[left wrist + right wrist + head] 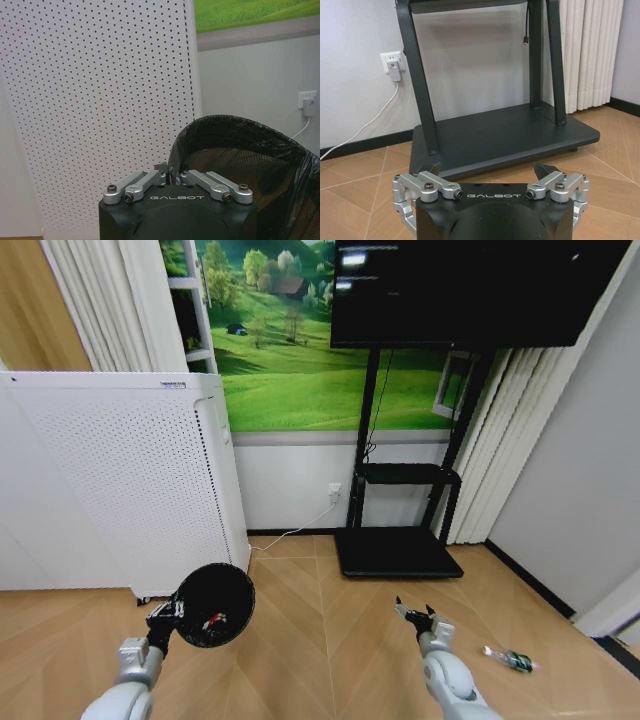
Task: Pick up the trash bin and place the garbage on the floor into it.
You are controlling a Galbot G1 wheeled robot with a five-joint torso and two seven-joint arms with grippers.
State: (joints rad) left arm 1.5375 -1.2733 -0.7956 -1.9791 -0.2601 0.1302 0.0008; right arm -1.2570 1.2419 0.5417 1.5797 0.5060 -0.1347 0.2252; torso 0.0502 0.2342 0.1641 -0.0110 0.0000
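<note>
Head view: the left gripper (166, 617) at lower left holds the trash bin (213, 604) by its rim, mouth tilted toward the camera; the right gripper (415, 615) waits wide open at lower centre-right; a small bottle (513, 660) lies lower right; left wrist view: jaws pinch the rim (172, 175); keep the bin level while approaching; right wrist view: the spread fingers (432, 170) face the TV stand (505, 135)

Small black round mesh trash bin (213, 604), tilted with a red scrap visible inside; small clear green-labelled bottle (513, 660) lying on the wood floor.
</note>
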